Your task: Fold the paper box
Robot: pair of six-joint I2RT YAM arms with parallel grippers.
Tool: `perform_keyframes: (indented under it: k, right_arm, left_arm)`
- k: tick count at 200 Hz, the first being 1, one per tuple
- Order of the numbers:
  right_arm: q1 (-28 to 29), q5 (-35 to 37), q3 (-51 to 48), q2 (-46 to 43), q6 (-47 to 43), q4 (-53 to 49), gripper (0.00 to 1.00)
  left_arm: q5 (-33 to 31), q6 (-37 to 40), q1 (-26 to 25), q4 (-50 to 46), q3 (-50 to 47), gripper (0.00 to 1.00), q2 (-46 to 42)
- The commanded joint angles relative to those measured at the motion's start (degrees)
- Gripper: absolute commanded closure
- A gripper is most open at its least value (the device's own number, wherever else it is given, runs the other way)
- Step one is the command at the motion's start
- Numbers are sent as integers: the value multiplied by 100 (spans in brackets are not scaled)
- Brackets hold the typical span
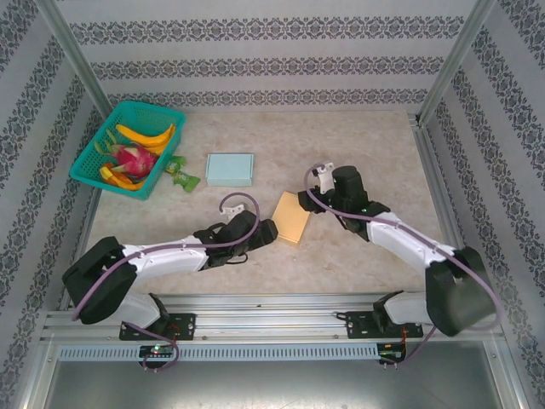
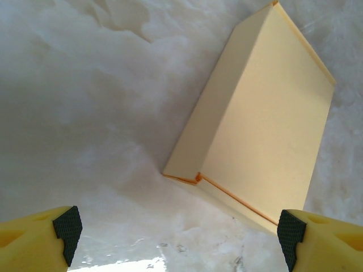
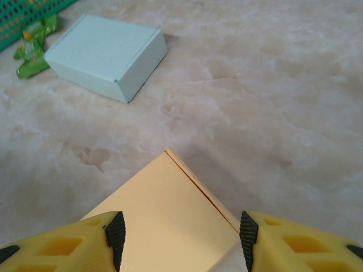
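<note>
Now the yellow box (image 1: 292, 217) lies flat on the desk (image 1: 358, 153); left fingers (image 2: 67, 229) and right fingers (image 3: 116, 235) stand apart, holding nothing.

The paper box (image 1: 292, 218) is pale yellow, the other box (image 1: 230, 169) light blue, the basket (image 1: 153, 107) teal.

The near box (image 1: 292, 218) lies mid-table (image 1: 366, 141) between the left gripper (image 1: 270, 231) and right gripper (image 1: 310, 204). Behind-left lies the far box (image 1: 230, 169), then a packet (image 1: 181, 175), then a basket (image 1: 167, 153) holding fruit (image 1: 136, 158).
</note>
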Motion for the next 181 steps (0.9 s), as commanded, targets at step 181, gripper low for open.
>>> perform_keyframes:
  k: [181]
  right_arm:
    - [-535,-1046,653,2114,395,254,43]
  left_arm:
    - [-221,-313,-206,304,1667,12,1879]
